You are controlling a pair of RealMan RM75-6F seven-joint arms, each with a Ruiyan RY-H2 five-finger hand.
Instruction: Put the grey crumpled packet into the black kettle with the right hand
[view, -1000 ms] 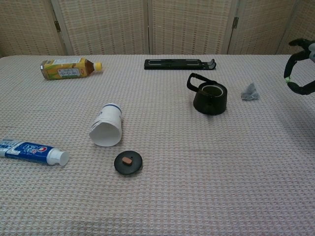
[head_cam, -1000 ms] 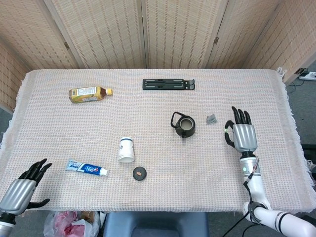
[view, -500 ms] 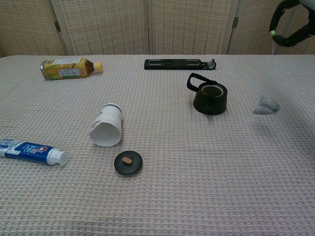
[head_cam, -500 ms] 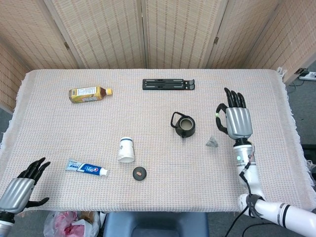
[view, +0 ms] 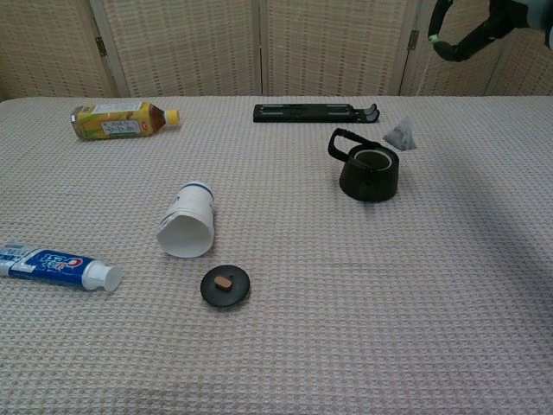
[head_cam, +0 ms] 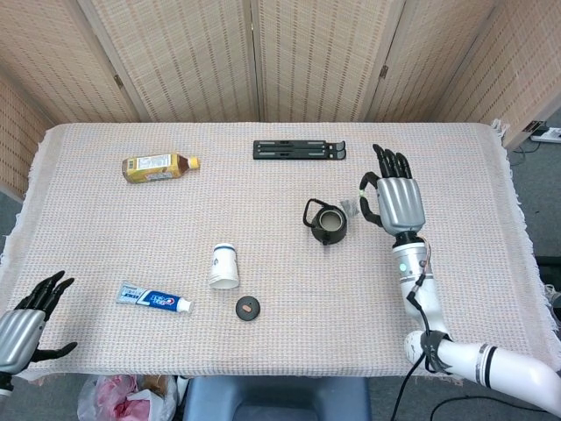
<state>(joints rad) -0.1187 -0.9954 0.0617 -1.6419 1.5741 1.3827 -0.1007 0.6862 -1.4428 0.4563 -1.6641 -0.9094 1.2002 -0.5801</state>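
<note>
From the head view, the robot's right hand (head_cam: 392, 201) is raised over the table just right of the small black cast-iron kettle (head_cam: 328, 224), back of the hand toward the camera, thumb and index finger curled together and the other fingers pointing away from the robot, the forearm running back toward the near edge. The grey crumpled packet (head_cam: 350, 207) sits between the thumb and the kettle's rim; the thumb does not touch it. The left hand (head_cam: 24, 324) hangs open at the near left corner, holding nothing. From the chest view, only curled dark fingertips (view: 453, 39) show at the top right, and the packet (view: 400, 136) appears just right of the kettle (view: 367, 169) (its handle to the left), peak up, with no clear long axis.
</note>
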